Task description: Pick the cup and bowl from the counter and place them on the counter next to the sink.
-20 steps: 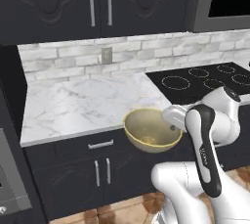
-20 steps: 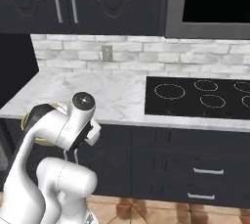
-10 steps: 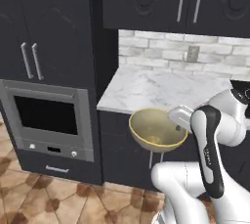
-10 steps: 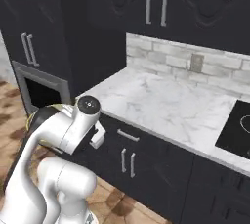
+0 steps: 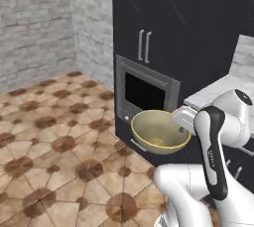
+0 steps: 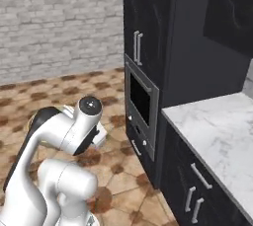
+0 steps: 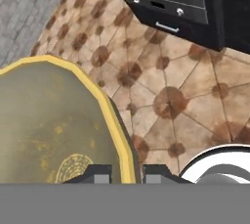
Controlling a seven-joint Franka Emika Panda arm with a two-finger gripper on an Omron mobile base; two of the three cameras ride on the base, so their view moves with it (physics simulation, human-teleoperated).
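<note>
The tan-gold bowl (image 5: 158, 132) hangs in the air over the tiled floor, in front of the oven. My gripper (image 5: 181, 118) is shut on its right rim. In the hand view the bowl (image 7: 49, 120) lies at the left with its yellow rim running between the two fingertips of the gripper (image 7: 122, 171). A corner of the white marble counter (image 5: 214, 94) shows at the right, behind the arm, and it stretches along the lower right in the right base view (image 6: 217, 131). The cup and the sink are out of view.
A built-in oven (image 5: 146, 92) sits in a tall dark cabinet (image 6: 163, 32) just beyond the bowl. Brown tiled floor (image 5: 49, 137) spreads to the left, up to a grey brick wall (image 6: 59, 22). Dark drawers with handles (image 6: 195, 190) stand under the counter.
The whole picture has swung left with the base: cooktop and most of the counter slid out to the right, oven, floor and brick wall came in. The bowl stays in the gripper.
</note>
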